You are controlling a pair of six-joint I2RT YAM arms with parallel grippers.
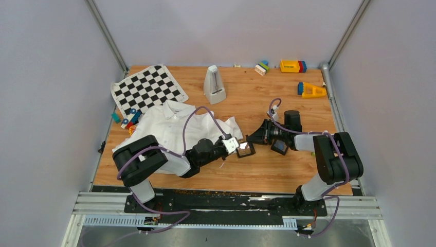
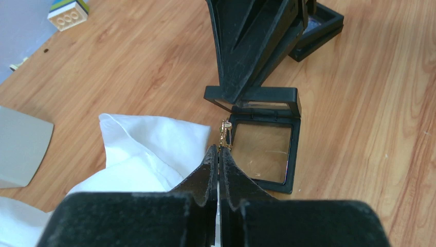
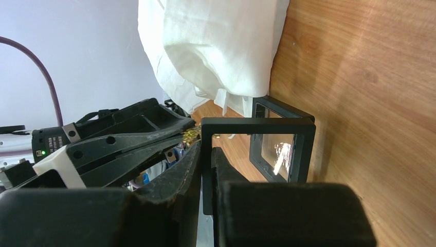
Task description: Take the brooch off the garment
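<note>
One camera sits high above and behind both arms and looks down on the whole table (image 1: 288, 103). One rides on the left arm, very close, looking out past the left pincer (image 2: 218, 150). One rides on the right arm, turned sideways, looking past the right pincer (image 3: 206, 152). Both close views show the same open black box (image 2: 262, 149) and brooch (image 2: 224, 135).

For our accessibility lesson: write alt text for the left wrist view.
The left gripper pinches a tiny gold brooch at the rim of an open black box, whose lid the right gripper holds. A white garment lies alongside.
</note>
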